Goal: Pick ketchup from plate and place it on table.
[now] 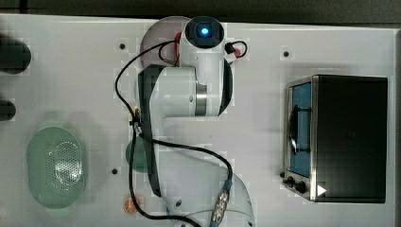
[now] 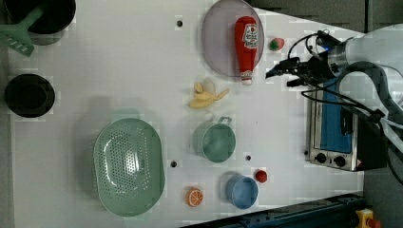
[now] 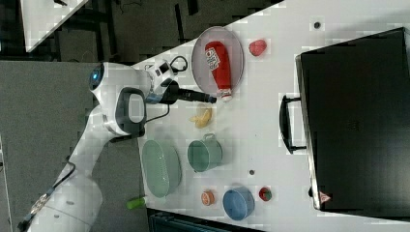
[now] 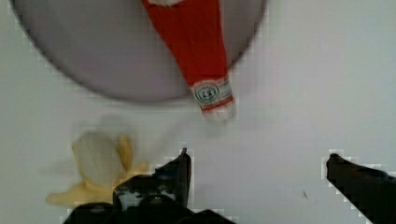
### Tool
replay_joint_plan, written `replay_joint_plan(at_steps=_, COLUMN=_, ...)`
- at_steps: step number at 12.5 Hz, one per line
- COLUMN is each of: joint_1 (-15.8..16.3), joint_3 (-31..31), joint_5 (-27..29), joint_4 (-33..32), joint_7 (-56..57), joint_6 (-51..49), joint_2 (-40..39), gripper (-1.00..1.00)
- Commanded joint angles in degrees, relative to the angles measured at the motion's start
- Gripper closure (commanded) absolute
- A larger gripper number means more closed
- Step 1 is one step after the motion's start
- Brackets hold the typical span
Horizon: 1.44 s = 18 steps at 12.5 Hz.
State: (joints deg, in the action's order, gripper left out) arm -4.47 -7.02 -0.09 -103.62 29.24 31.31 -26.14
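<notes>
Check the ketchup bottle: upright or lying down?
Lying down. The ketchup bottle rests on its side on the plate, its capped end overhanging the plate's rim above the table.

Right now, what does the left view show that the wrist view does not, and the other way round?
Left view alone: the green perforated colander, green cup, blue cup, orange half and steel toaster oven. Wrist view alone: a close look at the open gripper over bare white table. Both: the red ketchup bottle lying on the greyish-lilac round plate, cap past the rim, and the peeled banana.
</notes>
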Motion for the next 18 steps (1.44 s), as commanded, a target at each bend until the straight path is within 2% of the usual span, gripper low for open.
replay_joint_plan(at_steps=1, joint_1=1.6, joint_3=-0.1, joint_5=0.0, joint_4=3.2, joint_7=4.2, joint_6=4.4, joint_2=-3.5, gripper=-1.00)
replay_joint_plan(at_steps=5, joint_1=2.4, joint_3=-0.1, joint_5=-3.8, joint_4=9.5, joint_7=4.3, joint_6=8.7, joint_2=-11.6, gripper=-1.00)
replay_joint_plan(at_steps=10, joint_1=2.7, joint_3=0.0, joint_5=-5.0, joint_4=17.2, joint_7=4.3, joint_6=13.4, joint_2=-20.1, gripper=-1.00)
replay_joint_plan(at_steps=17, joint_1=2.8, joint_3=0.3, joint_5=-5.0, joint_4=19.8, joint_7=4.3, joint_6=17.0, joint_2=-24.7, gripper=-1.00)
replay_joint_plan(at_steps=18, joint_1=2.8, joint_3=0.4, joint_5=-5.0, joint_4=20.2, joint_7=4.3, joint_6=17.0, joint_2=-24.6, gripper=-0.93)
